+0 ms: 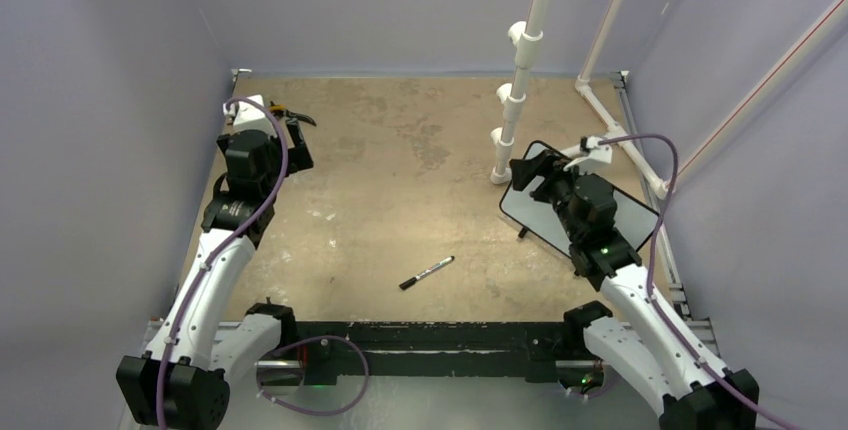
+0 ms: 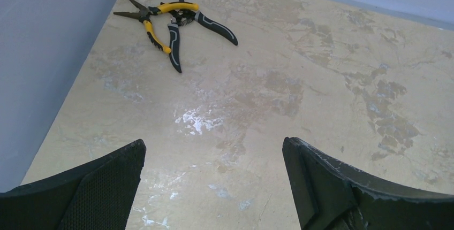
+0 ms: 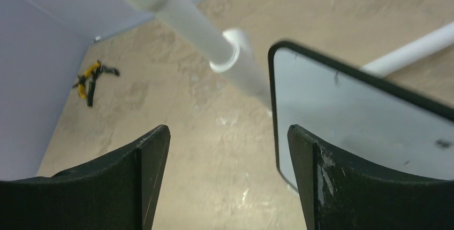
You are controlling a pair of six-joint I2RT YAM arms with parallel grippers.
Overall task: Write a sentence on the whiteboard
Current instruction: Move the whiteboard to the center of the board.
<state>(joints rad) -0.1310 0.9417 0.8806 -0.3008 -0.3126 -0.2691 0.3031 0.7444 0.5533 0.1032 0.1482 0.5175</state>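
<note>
One board (image 1: pixel 640 218) lay at right of surface (image 1: pixel 400 150), face blank where visible, partly under right gripper (image 3: pixel 226 133); pipe (image 1: pixel 520 80) just beside far corner. Marker (image 1: pixel 427 272) lay well apart, mid-surface, ungrasped.

Risks: board skidding if nudged; wrist clipping pipe; marker rolling away on poor pinch.

Right arm hung over board's left edge, jaws spread, empty. Left arm stretched toward far left, near pliers (image 2: pixel 171 24); left gripper (image 2: pixel 214 142) jaws spread, empty.
</note>
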